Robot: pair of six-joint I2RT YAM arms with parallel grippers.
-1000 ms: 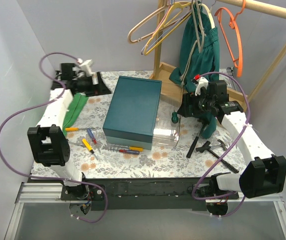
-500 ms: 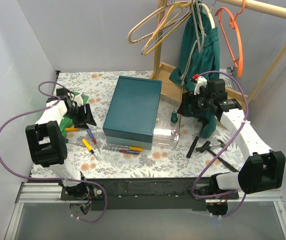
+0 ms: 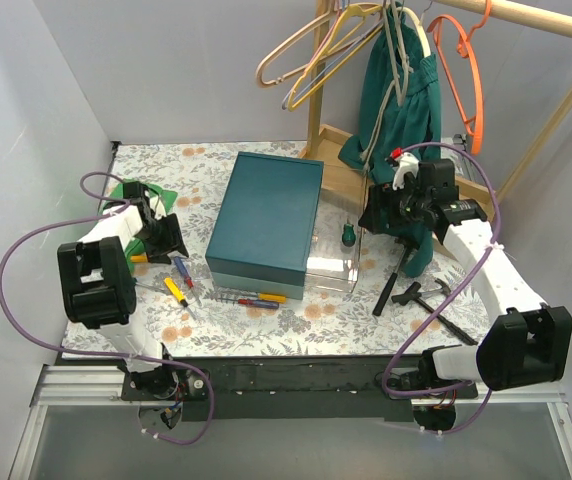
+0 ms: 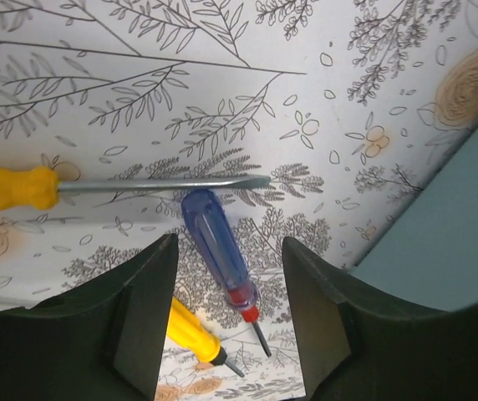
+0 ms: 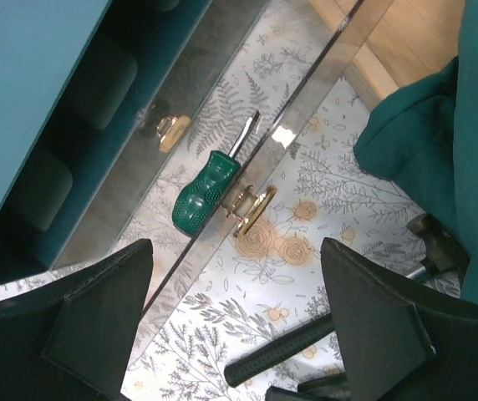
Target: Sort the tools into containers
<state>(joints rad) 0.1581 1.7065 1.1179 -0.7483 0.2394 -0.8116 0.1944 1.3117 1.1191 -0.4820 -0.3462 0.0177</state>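
A table under a white floral-print cloth (image 3: 316, 318) carries everything. At its far right stands a wooden rack (image 3: 551, 100) with a dark green garment (image 3: 403, 95) hanging from it.

A large dark teal rectangular box (image 3: 266, 212) sits mid-table. A clear plastic drawer tray (image 3: 332, 264) is pulled out from its right side. A small gold clasp (image 5: 251, 205) sits on the tray's outer wall.

The right gripper (image 5: 235, 276) hangs above the tray's outer edge, its fingers spread wide with nothing between them. The left gripper (image 4: 229, 280) is low over the cloth just left of the box. Its fingers are parted, one on each side of a screwdriver handle without visibly touching it.

On the cloth right of the tray lies a long black-handled tool (image 3: 394, 280). Just beside it is a cluster of black and grey-metal hand tools (image 3: 431, 300).

A green-handled screwdriver (image 5: 204, 192) lies inside the clear tray, close against its outer wall by the clasp.

A blue-handled screwdriver (image 4: 218, 246) lies on the cloth between the left fingers, its butt just beside the shaft of a yellow-handled screwdriver (image 4: 9, 188). That shaft runs across the far end of the gap. A second yellow-handled screwdriver (image 4: 193, 332) lies close on the near side.

In front of the box, another blue-handled screwdriver (image 3: 260, 304) and another yellow one (image 3: 272, 297) lie side by side.
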